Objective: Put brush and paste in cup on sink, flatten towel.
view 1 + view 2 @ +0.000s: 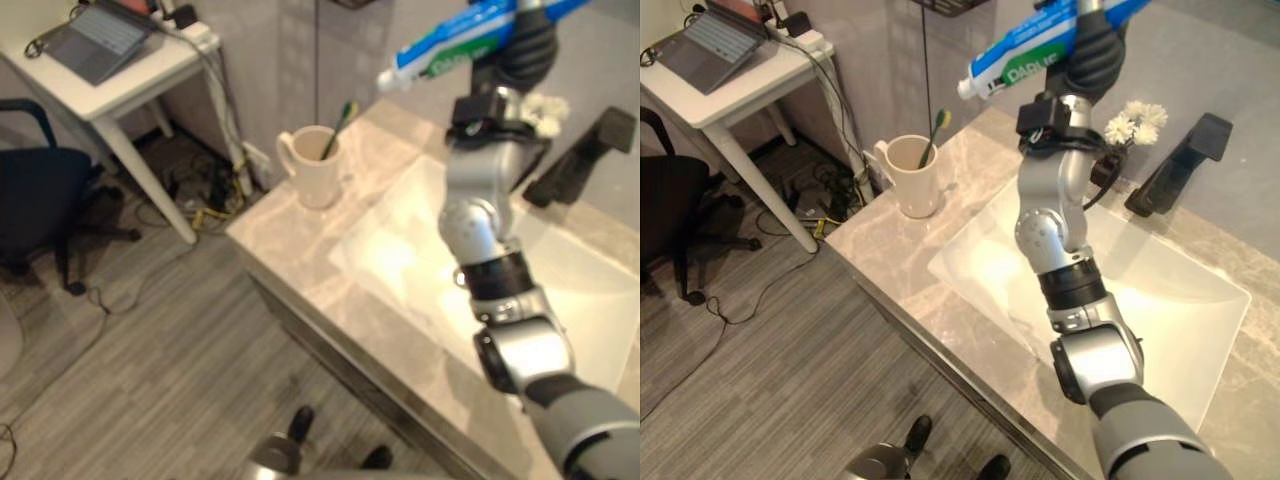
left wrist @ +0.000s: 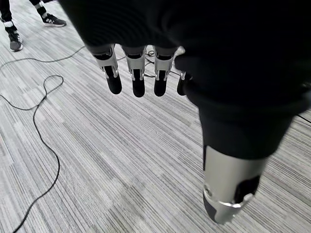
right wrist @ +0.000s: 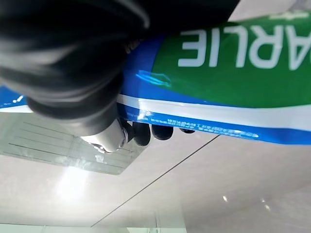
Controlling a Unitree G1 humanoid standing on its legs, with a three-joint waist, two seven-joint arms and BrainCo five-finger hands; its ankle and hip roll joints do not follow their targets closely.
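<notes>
Toothpaste (image 1: pixel 1040 42) held high by right hand (image 1: pixel 1092 52), up and right of the cup (image 1: pixel 916 176).
Fingers curled round tube; cap end should descend beside brush (image 1: pixel 934 133). Left hand (image 2: pixel 141 73) relaxed, holding nothing.

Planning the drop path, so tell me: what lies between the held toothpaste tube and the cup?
Nothing. In the right eye view, the toothpaste tube in the right hand is raised past the cup, which holds a toothbrush; only bare countertop lies below.

A mock bathroom corner is sitting inside an office or lab: a marble counter (image 1: pixel 940 330) with a white sink (image 1: pixel 1180 300) and black faucet (image 1: pixel 1180 160) at 2 o'clock, while a desk (image 1: pixel 120 80) carrying a laptop (image 1: pixel 100 40) is standing at 10 o'clock beside an office chair (image 1: pixel 40 190)
</notes>
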